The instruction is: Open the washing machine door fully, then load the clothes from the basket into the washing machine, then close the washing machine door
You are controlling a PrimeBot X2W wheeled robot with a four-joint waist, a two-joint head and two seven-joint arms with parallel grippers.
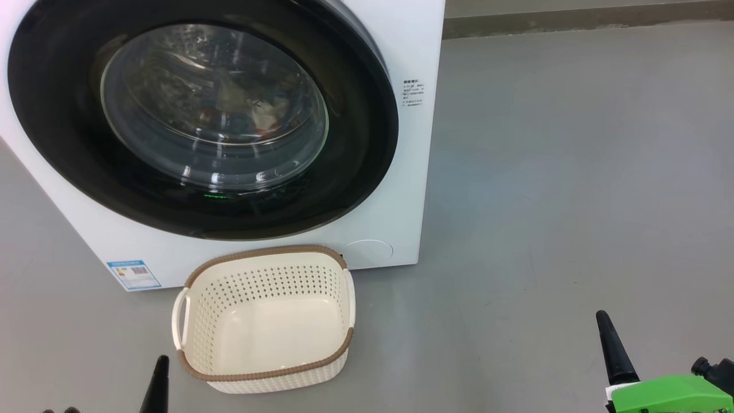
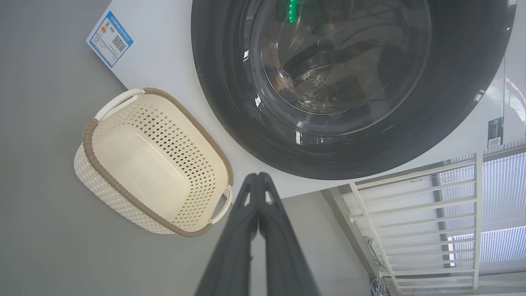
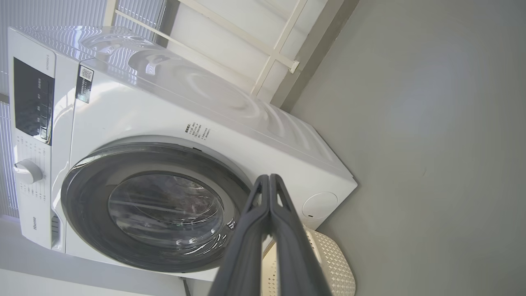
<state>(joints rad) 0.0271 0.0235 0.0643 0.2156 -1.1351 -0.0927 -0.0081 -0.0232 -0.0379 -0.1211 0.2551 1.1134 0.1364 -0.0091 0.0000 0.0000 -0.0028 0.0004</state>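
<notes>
Both left hand (image 2: 259, 177) and right hand (image 3: 269, 178) hang closed, empty, above grey floor (image 1: 545, 201).

Floor (image 1: 573, 172): smooth plain grey, matt with a soft pale sheen and a few faint scuffs.
Skirting (image 1: 573, 20): a darker grey-brown band along the foot of the wall, at the far edge of the floor in the head view.
Wall (image 3: 185, 18): pale off-white, seen between the bars of the frame.
Frame (image 2: 477, 213): white rails crossed by uprights, standing against the wall just past the skirting.
Blinds (image 2: 503, 193): fine close-set slats, bright bluish-white, beside the frame.
Cables (image 2: 376, 284): a small pale tangle on the floor by the skirting.
Light: daylight glows through the slats and lies soft and even on the floor.
</notes>
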